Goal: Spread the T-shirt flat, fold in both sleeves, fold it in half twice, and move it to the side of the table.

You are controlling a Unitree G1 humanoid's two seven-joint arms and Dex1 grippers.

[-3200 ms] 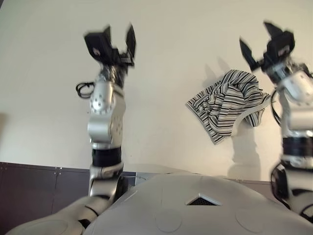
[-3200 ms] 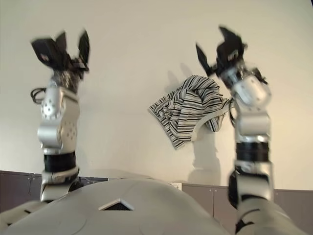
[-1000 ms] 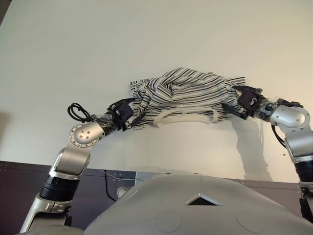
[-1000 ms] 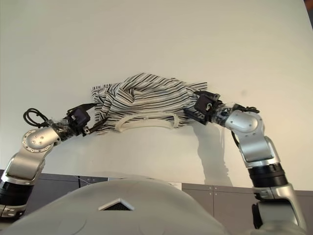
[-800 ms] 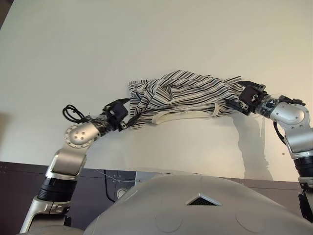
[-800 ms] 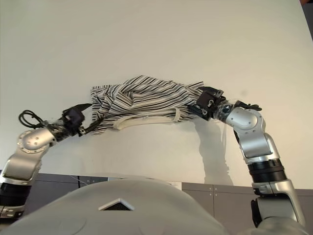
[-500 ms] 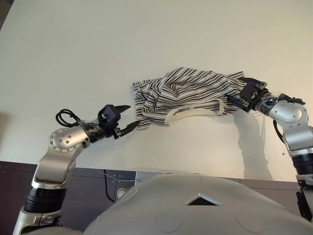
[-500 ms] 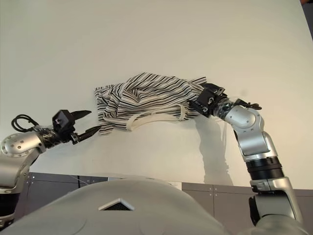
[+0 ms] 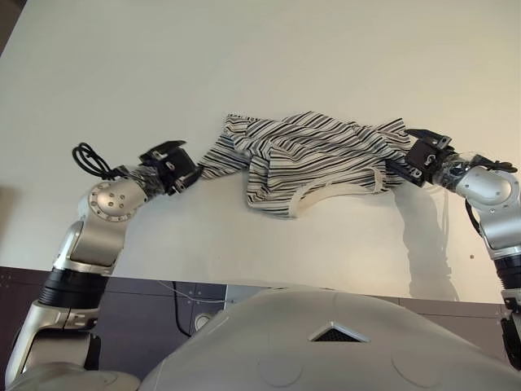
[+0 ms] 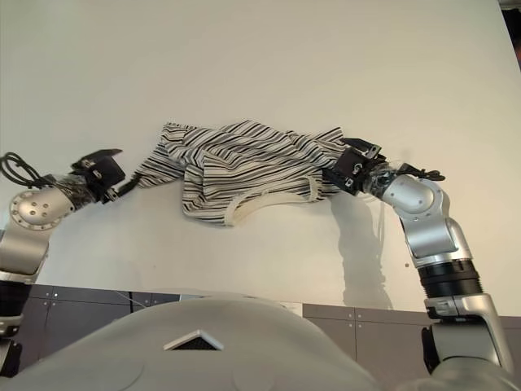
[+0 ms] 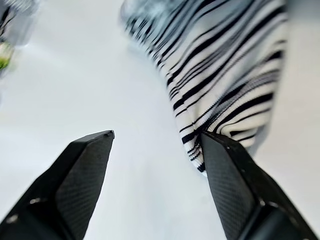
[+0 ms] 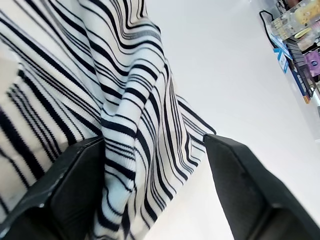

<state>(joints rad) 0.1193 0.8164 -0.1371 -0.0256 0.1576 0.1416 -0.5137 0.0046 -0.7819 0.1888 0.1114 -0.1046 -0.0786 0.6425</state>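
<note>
Left eye view: the striped T-shirt (image 9: 309,159) lies crumpled near the middle of the pale table (image 9: 244,57), drawn out into a long, uneven band that runs from 9 o'clock to 3 o'clock, not yet spread flat. Its cream neckband (image 9: 342,187) curls along the 5 o'clock edge, and a folded flap of fabric hangs down toward 6 o'clock. The left gripper (image 9: 189,167) sits low over the table at the shirt's 9 o'clock end, just beside the narrow tip of striped cloth that reaches toward it. The right gripper (image 9: 404,153) is at the shirt's 3 o'clock end, pressed into the bunched fabric there. In the left wrist view the two dark fingers (image 11: 85,170) stand wide apart over bare table, and the hem of the T-shirt touches the inner face of one of them; no cloth is pinched between them. In the right wrist view the fingers (image 12: 240,175) are likewise spread, with a thick fold of striped cloth lying in the gap and draped against one finger, while the other finger stands free over the table; they are not closed on the fabric. Both forearms angle inward from the table's 6 o'clock edge toward the garment.
</note>
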